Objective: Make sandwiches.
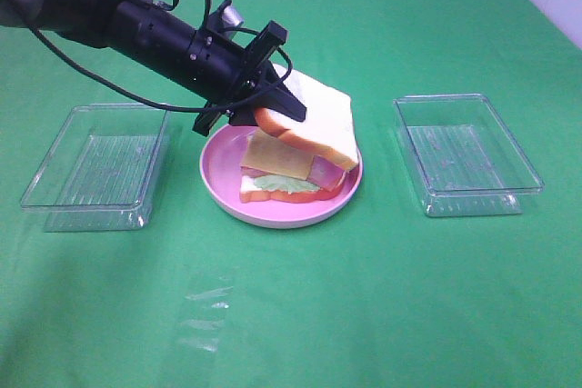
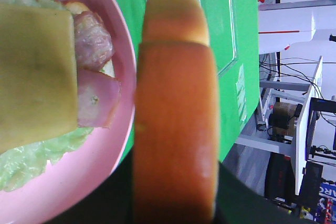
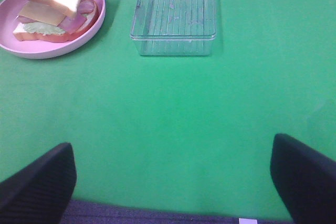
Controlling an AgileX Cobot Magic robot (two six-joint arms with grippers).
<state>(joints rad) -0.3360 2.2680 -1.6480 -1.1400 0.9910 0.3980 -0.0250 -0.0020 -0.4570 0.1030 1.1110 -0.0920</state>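
Observation:
The sandwich stack (image 1: pixel 282 174) lies on a round pink plate (image 1: pixel 224 190): bottom bread, green lettuce (image 2: pixel 31 158), pink bacon (image 2: pixel 97 100) and a yellow cheese slice (image 1: pixel 275 156) on top. My left gripper (image 1: pixel 277 108) is shut on the crust edge of a second bread slice (image 1: pixel 318 120), which hangs tilted over the stack, its far edge lowest. The left wrist view shows that slice edge-on (image 2: pixel 176 129) beside the plate (image 2: pixel 107 153). My right gripper (image 3: pixel 170 182) stands open and empty high over the green cloth, well away from the plate (image 3: pixel 58 51).
Two clear plastic trays stand empty on the green cloth: one left of the plate (image 1: pixel 95 165), one right of it (image 1: pixel 466 154). The right tray (image 3: pixel 176 17) lies ahead of my right gripper. A crumpled bit of clear film (image 1: pixel 205 315) lies near the front.

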